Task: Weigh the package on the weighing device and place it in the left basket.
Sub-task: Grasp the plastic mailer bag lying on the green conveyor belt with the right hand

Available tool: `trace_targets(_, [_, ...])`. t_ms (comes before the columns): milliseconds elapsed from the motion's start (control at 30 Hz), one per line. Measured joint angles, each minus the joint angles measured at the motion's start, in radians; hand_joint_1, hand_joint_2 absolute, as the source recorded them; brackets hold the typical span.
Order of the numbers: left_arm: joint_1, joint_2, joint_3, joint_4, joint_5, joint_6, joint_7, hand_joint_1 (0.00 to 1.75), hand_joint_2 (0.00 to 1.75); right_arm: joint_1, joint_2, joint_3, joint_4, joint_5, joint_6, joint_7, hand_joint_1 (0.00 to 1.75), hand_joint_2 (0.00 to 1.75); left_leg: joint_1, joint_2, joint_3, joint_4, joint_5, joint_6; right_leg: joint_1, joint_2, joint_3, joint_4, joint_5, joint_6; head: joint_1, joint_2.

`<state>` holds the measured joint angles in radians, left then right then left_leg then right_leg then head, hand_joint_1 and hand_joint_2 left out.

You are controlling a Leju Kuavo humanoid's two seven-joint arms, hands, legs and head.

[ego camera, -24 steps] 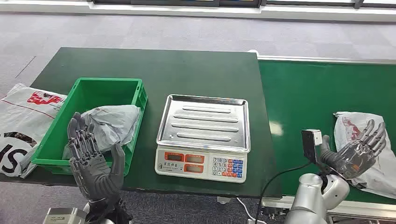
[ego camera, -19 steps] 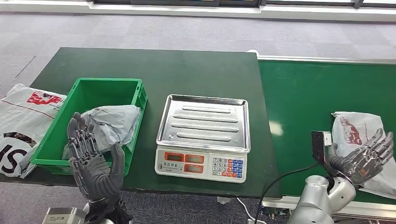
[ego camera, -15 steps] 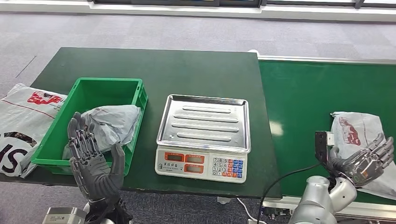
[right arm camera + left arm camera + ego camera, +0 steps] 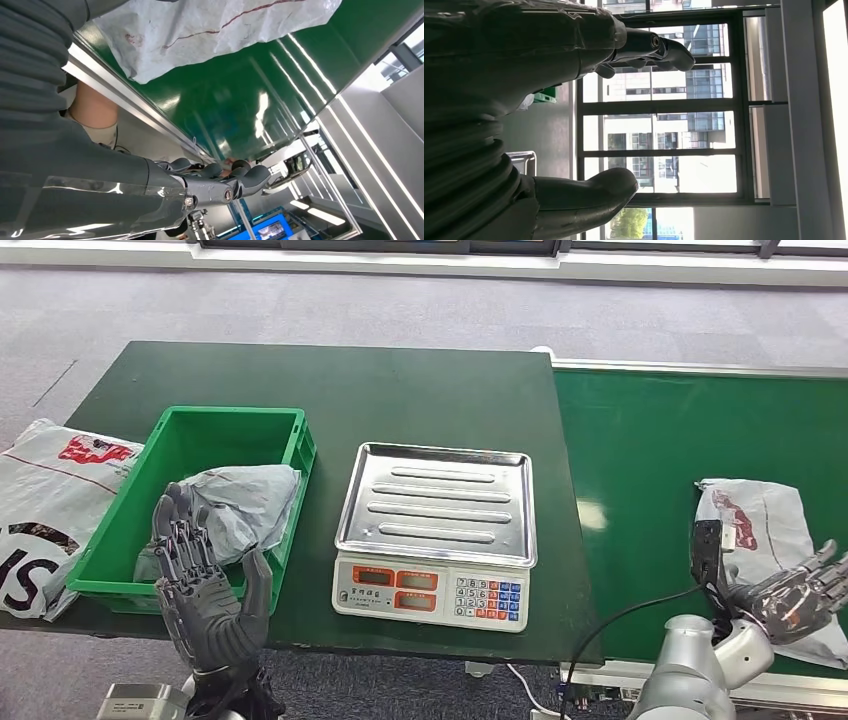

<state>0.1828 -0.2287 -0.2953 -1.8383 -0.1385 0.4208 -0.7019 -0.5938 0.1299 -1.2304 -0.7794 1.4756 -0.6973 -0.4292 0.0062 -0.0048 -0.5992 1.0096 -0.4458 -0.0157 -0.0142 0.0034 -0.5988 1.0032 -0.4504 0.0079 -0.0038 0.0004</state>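
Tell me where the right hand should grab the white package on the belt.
Probably the near edge of the white package, coming from above. It lies flat and limp on the green belt, so fingers must pinch a fold. The right hand hovers open beside that edge.

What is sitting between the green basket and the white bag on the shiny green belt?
In the head view, the weighing scale stands on the dark table between the green basket and the white package; its steel tray is empty. Bare green belt follows.
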Motion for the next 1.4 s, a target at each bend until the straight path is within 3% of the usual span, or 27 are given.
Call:
trace_targets(200, [0.006,0.001,0.000,0.000,0.000,0.000,0.000,0.00,1.75,0.000,-0.013,0.004,0.024,0.008,0.000,0.021,0.00,1.75,0.000,0.000,0.000,0.000,0.000,0.000,0.000,0.000,0.000,0.000,0.000,0.000,0.000,0.000])
trace_targets(567, [0.022,0.014,-0.003,-0.002,0.018,0.031,0.000,0.00,1.75,-0.028,-0.074,0.068,0.149,0.063,0.000,0.161,0.00,1.75,0.000,0.000,0.000,0.000,0.000,0.000,0.000,0.000,0.000,0.000,0.000,0.000,0.000,0.000])
trace_targets(833, [0.024,0.022,-0.003,-0.004,-0.012,0.095,0.000,0.00,1.75,-0.052,-0.111,0.118,0.299,0.005,0.000,0.134,0.00,1.75,0.000,0.000,0.001,0.000,0.000,0.000,0.000,-0.001,0.001,0.000,0.000,0.000,0.000,0.000])
trace_targets(1400, [0.008,0.036,-0.005,0.020,-0.006,0.089,0.000,0.00,1.75,-0.042,-0.142,0.181,0.423,-0.063,0.021,0.120,0.00,1.75,0.000,0.000,0.001,0.000,0.000,0.000,0.000,0.000,0.000,0.000,0.000,0.000,0.000,0.000])
